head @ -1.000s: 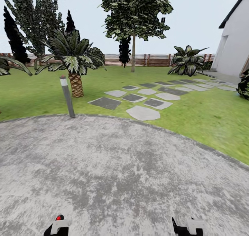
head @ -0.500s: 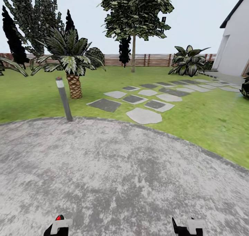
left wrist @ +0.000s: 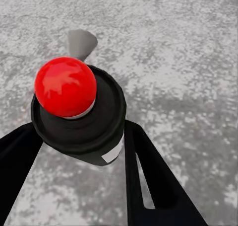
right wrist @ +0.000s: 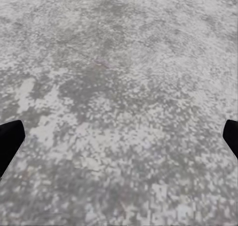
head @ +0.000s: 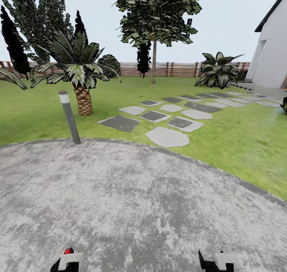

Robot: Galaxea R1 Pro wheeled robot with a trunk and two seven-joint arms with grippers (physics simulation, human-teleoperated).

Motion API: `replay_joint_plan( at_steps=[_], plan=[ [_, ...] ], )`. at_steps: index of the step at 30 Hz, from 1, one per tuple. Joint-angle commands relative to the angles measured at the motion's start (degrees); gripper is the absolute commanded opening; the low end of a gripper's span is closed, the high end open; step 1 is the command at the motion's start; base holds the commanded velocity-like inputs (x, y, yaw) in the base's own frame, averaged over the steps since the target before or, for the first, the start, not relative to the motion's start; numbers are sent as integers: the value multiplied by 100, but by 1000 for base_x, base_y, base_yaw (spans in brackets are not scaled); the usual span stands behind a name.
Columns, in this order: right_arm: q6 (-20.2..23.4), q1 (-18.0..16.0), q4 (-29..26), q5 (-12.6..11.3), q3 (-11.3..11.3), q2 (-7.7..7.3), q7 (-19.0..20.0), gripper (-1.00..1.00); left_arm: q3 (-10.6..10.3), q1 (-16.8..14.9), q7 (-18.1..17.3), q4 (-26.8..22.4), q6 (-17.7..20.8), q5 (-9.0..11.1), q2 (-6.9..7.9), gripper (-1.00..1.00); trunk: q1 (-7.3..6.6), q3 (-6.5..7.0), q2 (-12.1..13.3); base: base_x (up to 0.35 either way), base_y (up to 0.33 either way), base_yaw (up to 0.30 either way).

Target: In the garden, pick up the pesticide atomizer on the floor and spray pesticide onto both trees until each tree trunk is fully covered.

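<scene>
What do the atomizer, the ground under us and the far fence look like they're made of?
Atomizer, held in the left hand: glossy red tip with highlights, matte black body, probably plastic. Ground: mottled grey, grainy, looks like gravel or rough concrete. Fence: brown horizontal slats, likely wood. All are simulator renders, so these are guesses from texture.

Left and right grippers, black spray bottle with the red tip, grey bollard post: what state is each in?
Left gripper: shut on the spray bottle.
Black spray bottle with red tip: held upright, off the ground.
Right gripper: open, holding nothing.
Grey bollard post: standing, tilted slightly.
</scene>
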Motion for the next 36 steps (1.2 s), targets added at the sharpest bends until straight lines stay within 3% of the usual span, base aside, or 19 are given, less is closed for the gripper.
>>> replay_joint_plan(
  at_steps=[1,21,36],
  plan=[
    [0,0,0,0,0,0,0,100,0,0,0,-1,0,0,0,-100,0,0,0,339,0,0],
    [0,1,-8,-9,-4,0,0,100,0,0,0,-1,0,0,0,-100,0,1,0,339,0,-1],
    [0,1,-35,-9,-8,0,-3,100,-3,0,0,-9,0,0,0,-100,0,25,0,339,0,-85]
  ],
)
